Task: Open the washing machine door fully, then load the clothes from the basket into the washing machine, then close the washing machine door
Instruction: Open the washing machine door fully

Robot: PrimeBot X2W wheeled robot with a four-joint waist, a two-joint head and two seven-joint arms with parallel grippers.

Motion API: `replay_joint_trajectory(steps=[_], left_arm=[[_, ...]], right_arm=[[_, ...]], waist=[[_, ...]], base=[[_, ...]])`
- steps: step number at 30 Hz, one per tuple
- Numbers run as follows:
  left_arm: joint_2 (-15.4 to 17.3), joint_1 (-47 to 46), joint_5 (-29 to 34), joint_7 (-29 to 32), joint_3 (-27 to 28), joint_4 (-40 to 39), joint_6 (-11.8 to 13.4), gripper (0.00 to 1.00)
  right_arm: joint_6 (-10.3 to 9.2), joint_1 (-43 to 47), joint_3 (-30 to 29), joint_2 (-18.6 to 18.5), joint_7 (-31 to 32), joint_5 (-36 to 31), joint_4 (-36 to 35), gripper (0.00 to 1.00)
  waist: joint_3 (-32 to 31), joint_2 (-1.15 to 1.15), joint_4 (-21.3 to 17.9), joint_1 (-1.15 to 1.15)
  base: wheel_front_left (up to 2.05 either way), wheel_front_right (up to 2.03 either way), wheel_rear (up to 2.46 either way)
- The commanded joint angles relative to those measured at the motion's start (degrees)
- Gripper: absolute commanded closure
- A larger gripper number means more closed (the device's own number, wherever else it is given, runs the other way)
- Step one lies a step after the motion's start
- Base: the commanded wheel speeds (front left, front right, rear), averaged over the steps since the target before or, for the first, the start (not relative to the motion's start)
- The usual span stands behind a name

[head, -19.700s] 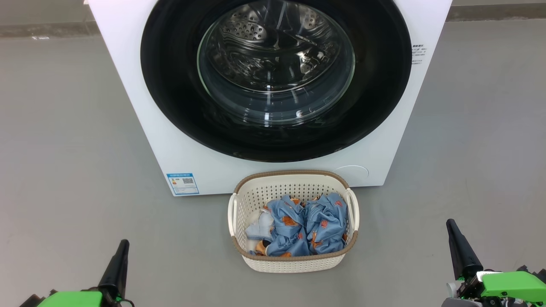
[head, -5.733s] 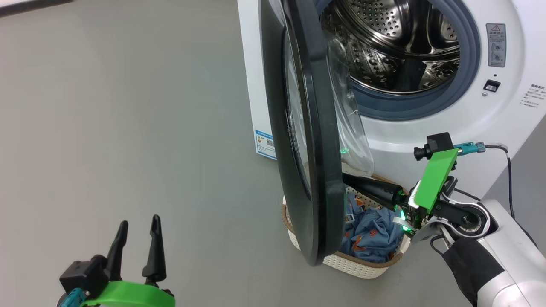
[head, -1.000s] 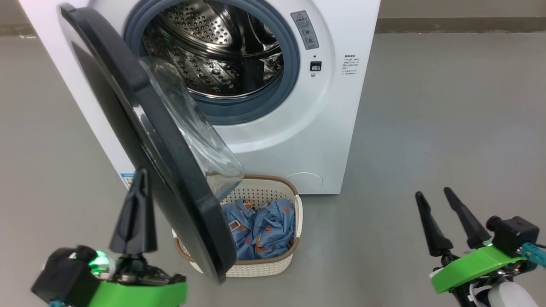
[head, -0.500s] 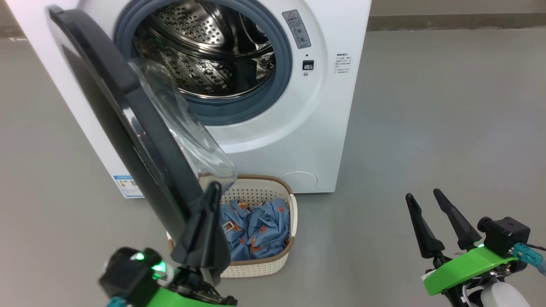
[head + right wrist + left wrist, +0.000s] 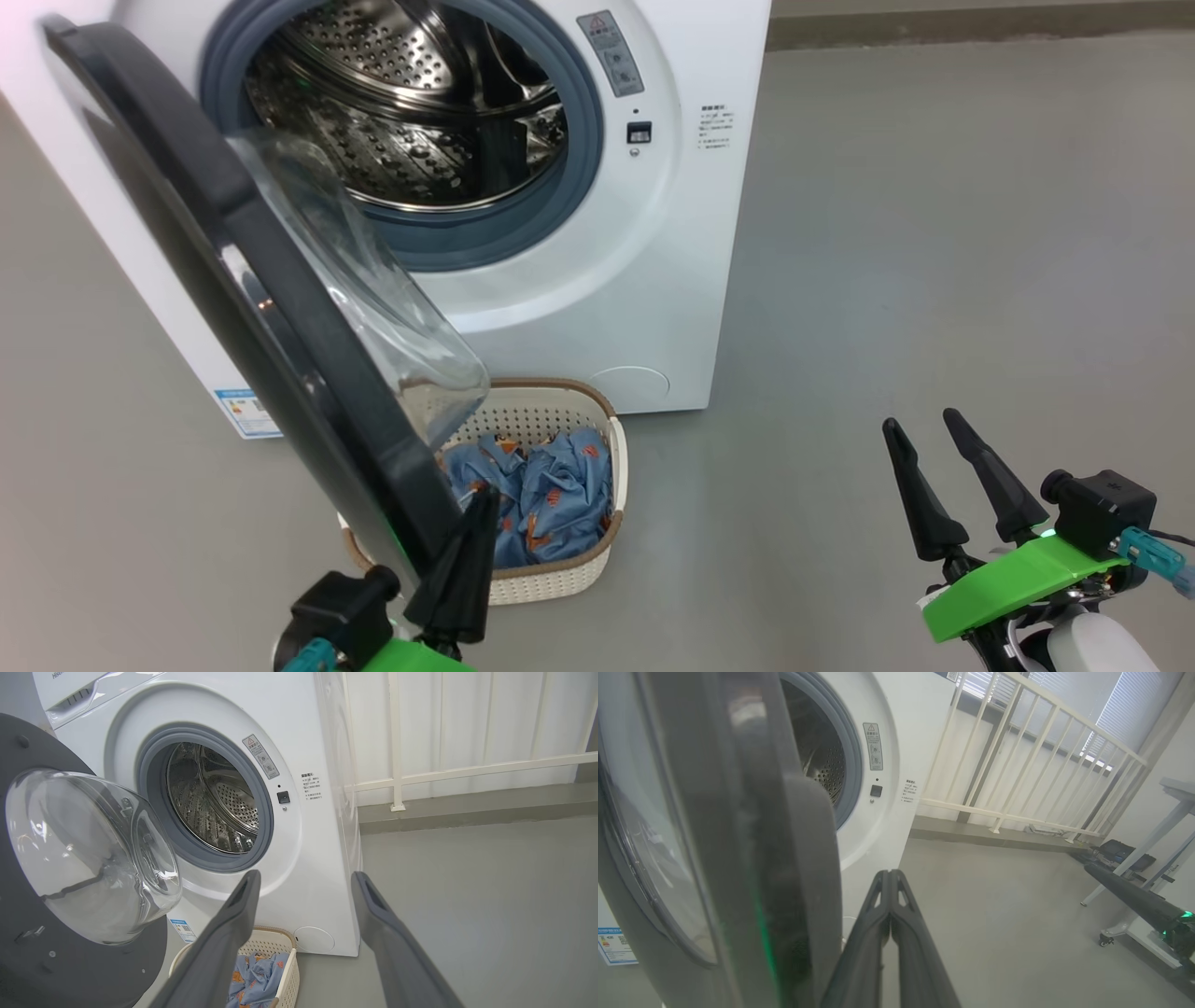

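The washing machine stands with its steel drum exposed. The washing machine door hangs about half open, hinged at the left, and its glass bowl bulges toward the drum. Below the door sits the basket holding the blue clothes. My left gripper is shut and empty, just beside the door's lower free edge on its inner side, over the basket's front. My right gripper stands open and empty above bare floor, well right of the basket.
A blue label sticker marks the machine's lower left corner. Grey floor spreads wide to the right. A white railing runs behind the machine. A table leg and a dark box stand off to the side.
My left gripper has swung from the door's outer side round its lower edge to the inner side. The head camera has shifted. The right gripper has turned and opened.
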Motion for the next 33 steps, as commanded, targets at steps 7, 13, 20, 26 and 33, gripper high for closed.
replay_joint_trajectory(steps=[7, 13, 20, 26, 33], left_arm=[[0.26, -4.74, -2.12, -2.09, 1.00, 5.78, 0.52, 1.00], [0.26, -6.06, -2.18, -2.86, 2.20, 7.29, 1.57, 1.00], [0.63, -5.02, -1.40, -3.03, 3.58, 6.51, 1.69, 1.00], [1.24, -4.07, -1.18, -3.06, 4.51, 6.26, 2.17, 1.00], [1.78, -3.08, -1.02, -3.07, 5.45, 6.20, 3.41, 1.00]], right_arm=[[0.09, -2.32, 0.72, 0.06, -0.68, -0.06, -1.54, 0.00], [0.09, -2.29, 0.25, 0.24, -0.68, -0.26, -1.46, 0.00], [0.09, -1.80, 0.05, 0.52, -0.68, -0.27, -1.31, 0.00], [0.09, -1.72, 0.09, 0.79, -0.68, -0.18, -1.08, 0.00], [0.09, -1.29, 0.02, 0.96, -0.68, -0.32, -0.96, 0.00]], waist=[[1.30, 0.00, -0.75, 0.00], [1.35, 0.00, -0.09, 0.00], [1.05, 0.00, 2.73, 0.00], [0.71, 0.00, 5.95, 0.00], [0.12, 0.00, 9.58, 0.00]], base=[[0.00, 0.00, 0.00], [0.00, 0.00, 0.00], [0.00, 0.00, 0.00], [0.00, 0.00, 0.00], [0.00, 0.00, 0.00]])
